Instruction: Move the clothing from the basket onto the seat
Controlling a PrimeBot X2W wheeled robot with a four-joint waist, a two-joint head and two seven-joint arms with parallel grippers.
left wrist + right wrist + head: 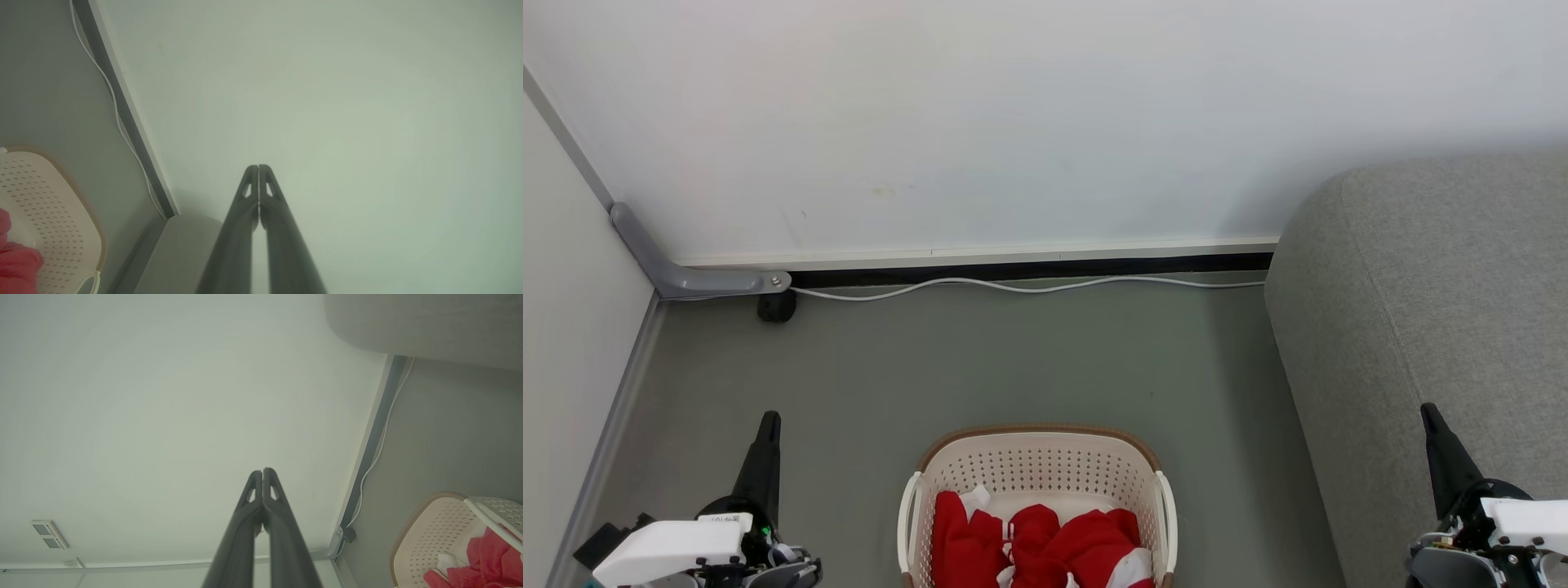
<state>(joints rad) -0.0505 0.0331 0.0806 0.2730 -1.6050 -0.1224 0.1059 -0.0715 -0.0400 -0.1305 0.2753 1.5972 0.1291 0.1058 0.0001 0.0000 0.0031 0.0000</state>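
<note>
In the head view our left gripper [768,429] reads as one dark tapered spike at lower left. The left wrist view shows more: its two long matte fingers [241,220] lie pressed together, holding nothing. In the middle, on the smooth grey-green floor [1013,359], stands the cream-white perforated plastic basket [1037,469] with a brown woven-look rim. The soft, crumpled red clothing with white panels [1045,543] lies inside it. To the right rises the rounded, light grey coarse-weave sofa [1437,286]. Our right gripper [1429,416] shows against it. Its wrist view shows its fingers [245,522] closed tip to tip, empty, and adds a small pale wall plate [47,534].
</note>
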